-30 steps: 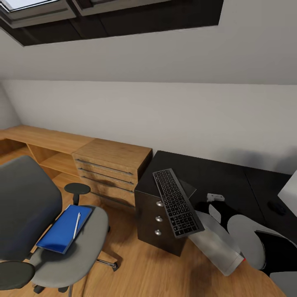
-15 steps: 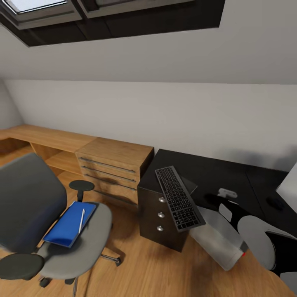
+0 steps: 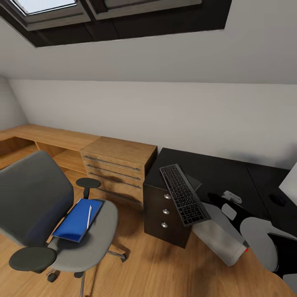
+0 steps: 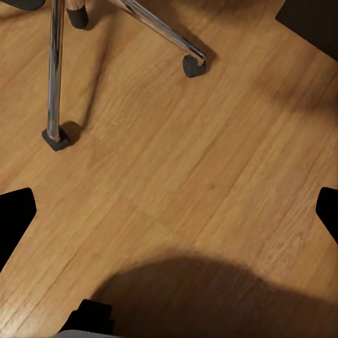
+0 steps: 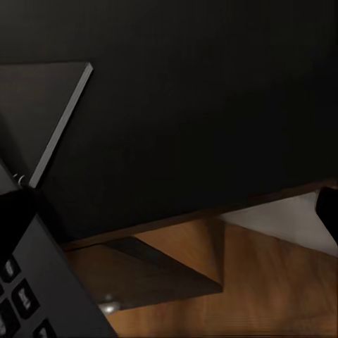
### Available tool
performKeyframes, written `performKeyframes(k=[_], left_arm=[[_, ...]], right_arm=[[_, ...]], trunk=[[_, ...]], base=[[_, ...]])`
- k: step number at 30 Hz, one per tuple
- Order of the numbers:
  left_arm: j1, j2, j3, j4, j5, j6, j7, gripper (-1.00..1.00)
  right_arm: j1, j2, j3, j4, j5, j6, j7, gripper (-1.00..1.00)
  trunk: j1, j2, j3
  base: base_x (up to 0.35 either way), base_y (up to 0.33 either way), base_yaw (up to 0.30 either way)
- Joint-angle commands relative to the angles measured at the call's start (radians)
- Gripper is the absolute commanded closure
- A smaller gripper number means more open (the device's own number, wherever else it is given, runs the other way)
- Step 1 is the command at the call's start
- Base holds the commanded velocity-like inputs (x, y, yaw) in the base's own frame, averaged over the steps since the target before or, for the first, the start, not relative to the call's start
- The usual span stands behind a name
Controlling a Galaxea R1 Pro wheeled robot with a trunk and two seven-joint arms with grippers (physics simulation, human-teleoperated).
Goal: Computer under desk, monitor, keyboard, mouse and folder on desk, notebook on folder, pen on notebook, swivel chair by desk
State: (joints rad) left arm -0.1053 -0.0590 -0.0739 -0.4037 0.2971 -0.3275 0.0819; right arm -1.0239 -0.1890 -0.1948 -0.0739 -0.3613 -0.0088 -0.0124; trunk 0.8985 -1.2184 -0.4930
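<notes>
The keyboard (image 3: 184,194) is lying tilted over the front edge of the desk (image 3: 231,177). Only its far end is resting on the black top, above the three drawers with silver knobs. Its near end is sticking out over the wooden floor (image 3: 156,264) and is partly hiding the computer (image 3: 218,237), the grey box with a red spot that is leaning beside the drawers.

In the right wrist view the keyboard's keys (image 5: 21,296) are showing very close, right next to a dark finger. I cannot tell if the right gripper is holding the keyboard or has let it go. In the left wrist view the two dark fingertips (image 4: 14,215) are standing wide apart over bare floor, holding nothing.

A thin dark grey sheet, maybe the notebook (image 3: 190,181), is lying on the desk partly under the keyboard. The mouse (image 3: 279,199) is sitting on the far right side of the desk, well apart from the keyboard.

Left of the desk, the swivel chair (image 3: 49,214) is carrying the blue folder (image 3: 76,214) with the white pen (image 3: 89,216) on top.

What could go wrong: the keyboard is not lying flat, so a small bump could be sending it sliding off the desk onto the floor. The pen could also be rolling off the folder if the chair gets pushed.
</notes>
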Motion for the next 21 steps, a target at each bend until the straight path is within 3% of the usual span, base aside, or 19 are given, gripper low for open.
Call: performKeyframes(k=[1,11,21], left_arm=[[-0.001,0.001,-0.008,0.0,0.004,-0.004,0.009,-1.0],[-0.001,0.001,-0.008,0.001,0.003,-0.004,0.009,-1.0],[-0.001,0.0,-0.009,0.001,0.003,-0.004,0.009,-1.0]], right_arm=[[0.0,0.0,-0.005,0.0,-0.003,-0.001,-0.001,-1.0],[0.01,-0.001,-0.005,0.0,-0.013,-0.003,0.002,-1.0],[0.027,-0.004,-0.004,0.0,-0.015,-0.003,0.005,-1.0]], trunk=[[0.0,-0.001,-0.001],[0.0,-0.001,0.0],[0.0,-0.001,0.007]], base=[[-0.003,0.007,0.0],[-0.001,0.002,-0.017],[0.0,0.0,-0.178]])
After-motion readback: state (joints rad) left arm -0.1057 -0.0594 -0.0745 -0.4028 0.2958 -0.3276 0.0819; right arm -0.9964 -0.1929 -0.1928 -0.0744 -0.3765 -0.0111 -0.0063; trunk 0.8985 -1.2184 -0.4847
